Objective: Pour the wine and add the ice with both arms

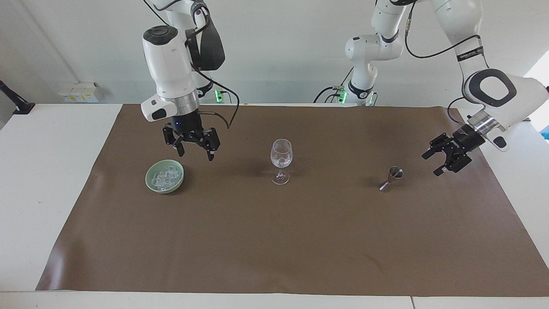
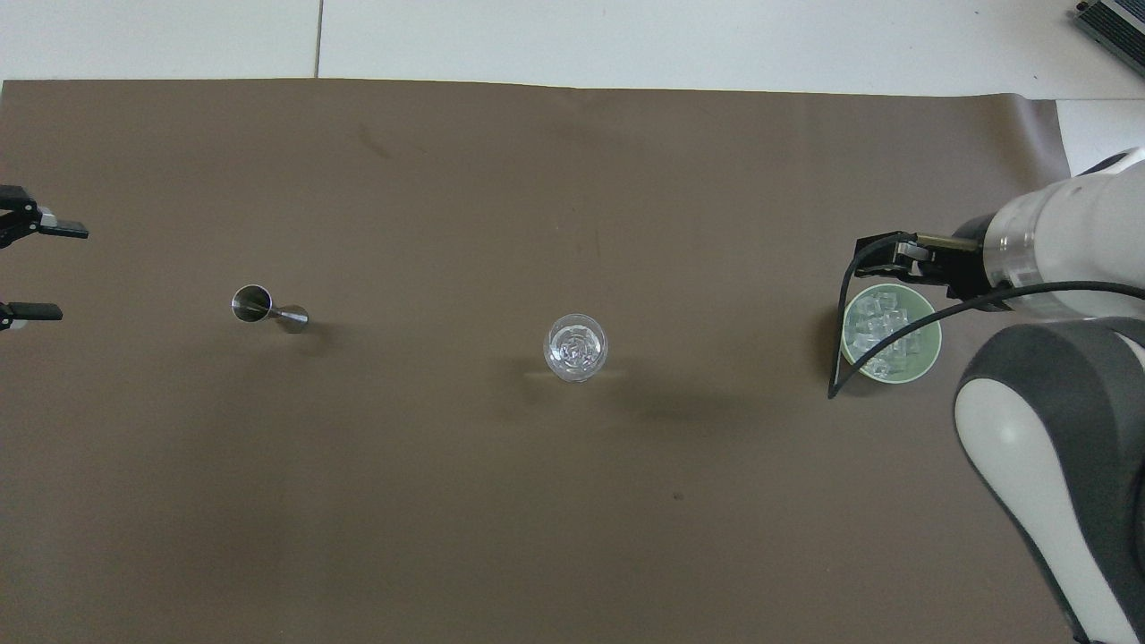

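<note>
Both pincers hang apart and empty — right pincer (image 1: pixel 195 149) beside the ice (image 1: pixel 164 177), left pincer (image 1: pixel 444 159) near the jigger (image 1: pixel 391 178).

No legible text, label, brand mark, number or sign could be read on any item. A band of small lettering was present on the left arm (image 1: pixel 471 52) just above its wrist joint, but the characters could not be made out.
</note>
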Tool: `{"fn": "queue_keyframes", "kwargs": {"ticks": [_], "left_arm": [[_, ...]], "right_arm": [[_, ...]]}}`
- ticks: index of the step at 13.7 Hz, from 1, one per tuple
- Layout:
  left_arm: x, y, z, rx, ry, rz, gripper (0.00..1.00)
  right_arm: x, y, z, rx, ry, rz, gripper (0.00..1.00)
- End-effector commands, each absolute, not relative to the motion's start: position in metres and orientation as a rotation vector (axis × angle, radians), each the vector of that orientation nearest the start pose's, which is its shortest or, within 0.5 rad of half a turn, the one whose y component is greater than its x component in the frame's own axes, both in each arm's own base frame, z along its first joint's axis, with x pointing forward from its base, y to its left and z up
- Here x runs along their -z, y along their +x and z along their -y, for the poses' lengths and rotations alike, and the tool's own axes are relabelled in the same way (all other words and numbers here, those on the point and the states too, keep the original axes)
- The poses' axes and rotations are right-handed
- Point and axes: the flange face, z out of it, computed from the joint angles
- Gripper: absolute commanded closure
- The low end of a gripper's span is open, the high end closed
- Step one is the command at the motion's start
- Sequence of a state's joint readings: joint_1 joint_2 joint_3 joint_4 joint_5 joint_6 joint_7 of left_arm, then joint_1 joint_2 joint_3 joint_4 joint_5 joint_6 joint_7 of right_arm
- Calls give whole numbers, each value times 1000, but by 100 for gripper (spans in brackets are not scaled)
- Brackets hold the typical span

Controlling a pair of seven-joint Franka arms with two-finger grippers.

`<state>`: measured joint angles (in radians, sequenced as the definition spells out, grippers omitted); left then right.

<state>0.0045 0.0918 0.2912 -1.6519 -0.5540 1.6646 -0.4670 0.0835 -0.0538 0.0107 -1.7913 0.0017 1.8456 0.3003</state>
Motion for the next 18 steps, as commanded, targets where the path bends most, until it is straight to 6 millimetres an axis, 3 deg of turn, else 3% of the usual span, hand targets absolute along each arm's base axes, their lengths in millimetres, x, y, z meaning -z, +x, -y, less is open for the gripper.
{"fn": "queue_keyframes", "kwargs": {"ticks": [1, 6, 8, 10, 13, 15, 18], "left_arm": [[-596, 582, -100, 106, 2510, -975, 0], [-648, 580, -58, 28, 2730, -788, 0], [-659, 572, -56, 6, 2782, -688, 0], [-685, 555, -54, -76, 2846, -520, 0], [-714, 533, -12, -166, 2976, -342, 0], [-712, 516, 11, -168, 3050, -164, 0], [-705, 496, 10, -142, 3079, -44, 0]], "right_arm": [[-587, 547, -29, 94, -3095, -233, 0], [-614, 532, 13, 24, -3101, -178, 0], [-623, 529, 30, 14, -3104, -198, 0], [-626, 530, 34, 36, -3108, -144, 0], [-628, 522, 35, -21, -3104, -147, 0], [-626, 520, 33, -21, -3105, -142, 0], [-621, 517, 28, -12, -3106, -138, 0]]}}
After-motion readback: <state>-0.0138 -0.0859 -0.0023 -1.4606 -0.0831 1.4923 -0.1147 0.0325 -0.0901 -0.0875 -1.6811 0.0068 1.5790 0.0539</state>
